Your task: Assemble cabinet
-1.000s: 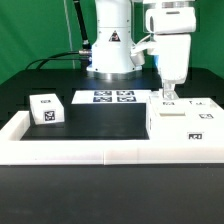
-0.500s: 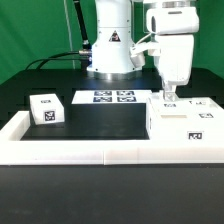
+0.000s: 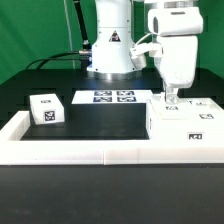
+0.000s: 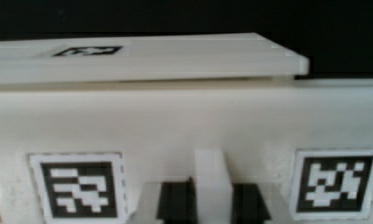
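The white cabinet body (image 3: 186, 124) stands at the exterior view's right, with flat white tagged parts lying on top of it. My gripper (image 3: 169, 97) reaches straight down onto its top near the back left corner. In the wrist view my gripper (image 4: 211, 195) has its dark fingers (image 4: 176, 205) pressed on both sides of a thin white panel edge (image 4: 211, 165). A tag (image 4: 74, 185) lies to either side of them, and a flat tagged panel (image 4: 138, 55) lies beyond. The small white block (image 3: 44, 109) sits alone at the exterior view's left.
The marker board (image 3: 112, 97) lies flat at the back middle, in front of the arm's base (image 3: 110, 60). A low white rail (image 3: 75, 150) borders the black table along the front and sides.
My gripper has shifted slightly toward the exterior camera above the cabinet body. The block and the body have not moved.
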`<action>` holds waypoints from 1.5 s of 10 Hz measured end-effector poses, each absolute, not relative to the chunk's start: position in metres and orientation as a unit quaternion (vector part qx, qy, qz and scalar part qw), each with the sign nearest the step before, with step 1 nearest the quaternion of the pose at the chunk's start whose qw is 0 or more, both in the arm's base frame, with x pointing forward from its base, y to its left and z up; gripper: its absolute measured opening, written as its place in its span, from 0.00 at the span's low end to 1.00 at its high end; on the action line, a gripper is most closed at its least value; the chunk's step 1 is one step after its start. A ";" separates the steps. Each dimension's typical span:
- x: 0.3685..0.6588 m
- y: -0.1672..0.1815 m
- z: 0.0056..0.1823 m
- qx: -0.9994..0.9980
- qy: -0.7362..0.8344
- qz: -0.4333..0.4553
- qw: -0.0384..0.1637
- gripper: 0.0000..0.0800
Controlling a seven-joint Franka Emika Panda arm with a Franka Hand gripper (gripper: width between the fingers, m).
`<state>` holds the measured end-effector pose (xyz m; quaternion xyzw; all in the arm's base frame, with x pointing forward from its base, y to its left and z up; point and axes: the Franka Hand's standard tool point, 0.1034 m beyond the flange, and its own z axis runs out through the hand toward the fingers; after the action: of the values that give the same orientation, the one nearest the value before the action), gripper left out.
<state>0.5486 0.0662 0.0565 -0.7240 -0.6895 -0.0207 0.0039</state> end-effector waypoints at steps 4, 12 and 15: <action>0.568 0.065 0.055 -0.727 -0.687 -0.013 0.009 0.09; 0.580 0.064 0.055 -0.729 -0.685 -0.002 0.016 0.09; 0.581 0.063 0.063 -0.729 -0.685 -0.005 0.010 0.68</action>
<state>0.5809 0.0632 0.0629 -0.7289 -0.6845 -0.0052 0.0103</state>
